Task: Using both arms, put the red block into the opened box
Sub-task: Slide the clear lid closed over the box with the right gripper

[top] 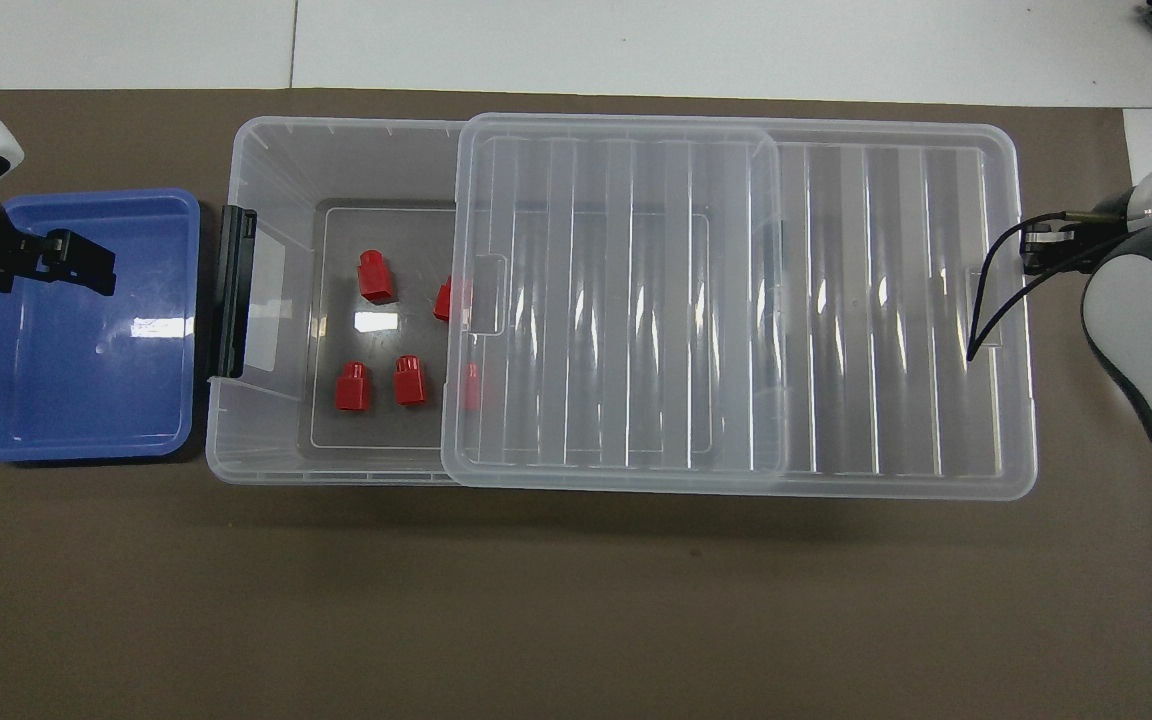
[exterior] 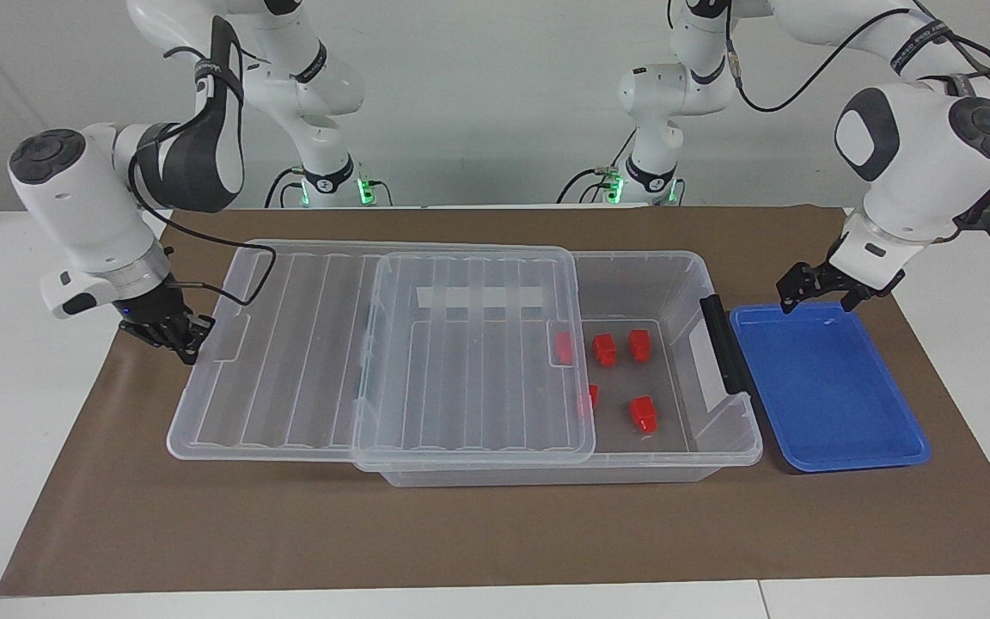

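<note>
Several red blocks lie on the floor of the clear box [exterior: 718, 443] at its uncovered end, among them one red block [exterior: 639, 345] [top: 375, 277]. Two more show through the lid's edge. The ribbed lid [exterior: 461, 361] [top: 636, 300] is slid toward the right arm's end and overhangs the box there. My left gripper [exterior: 815, 297] [top: 76, 262] hangs open and empty over the blue tray [exterior: 830, 404] [top: 86, 390]. My right gripper [exterior: 184, 338] [top: 1036, 250] is shut, low beside the lid's overhanging end; I cannot tell whether it touches the lid.
A black latch [exterior: 723, 344] [top: 231, 290] stands on the box's end wall next to the blue tray, which holds nothing. Brown paper [exterior: 461, 533] covers the table under everything.
</note>
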